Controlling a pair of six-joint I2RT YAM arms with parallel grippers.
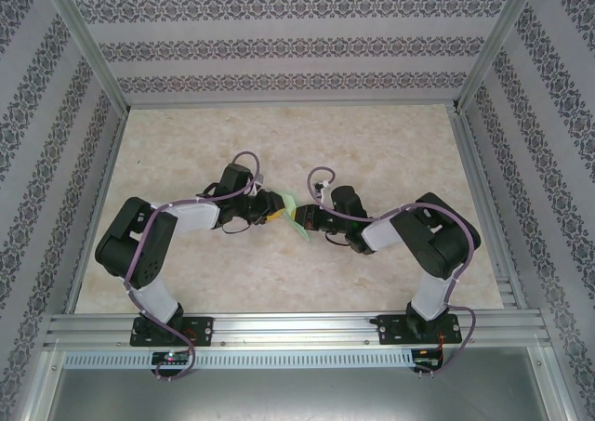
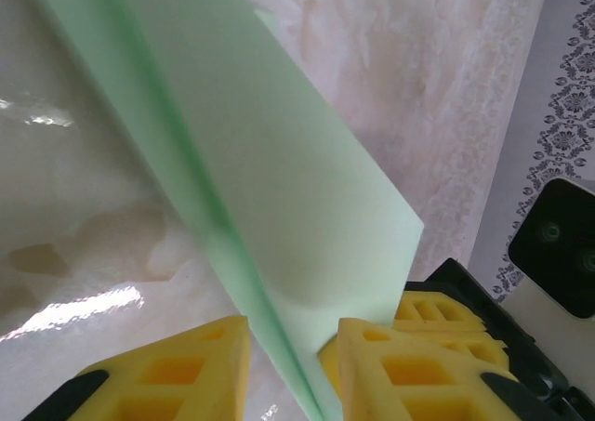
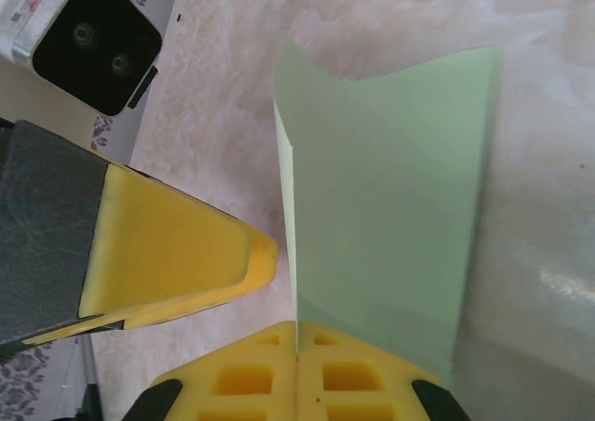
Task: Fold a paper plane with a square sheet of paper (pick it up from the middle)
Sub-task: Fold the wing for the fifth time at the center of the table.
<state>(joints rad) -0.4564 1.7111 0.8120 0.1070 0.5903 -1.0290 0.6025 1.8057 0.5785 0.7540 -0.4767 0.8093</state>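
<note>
We see the right gripper point(image 3: 297, 333) clenched. Its two yellow fingers point(image 3: 372, 379) press pad to pad, and the lower edge of the sheet of paper point(image 3: 390, 207) is pinched in the seam between them. The pale green paper stands up out of that grip, with a crease near its left side.

The left gripper point(image 2: 293, 326) is partly open around the same sheet. Its two yellow fingers point(image 2: 177, 370) stand apart, and the creased edge of the paper runs down between them. The finger on the right of the left wrist view lies against the paper. Bare worktop point(image 2: 84, 189) shows between the paper and the other finger, so we read this hand as released rather than grasping. In the right wrist view, the tip of one left finger sits just beside the paper's creased edge; we cannot tell whether it touches.

From above, the two grippers meet nose to nose over the middle of the worktop, about halfway between its left and right edges. The paper is between them, well apart from every corner.

We count one sheet of paper, two grippers and four yellow fingers.
</note>
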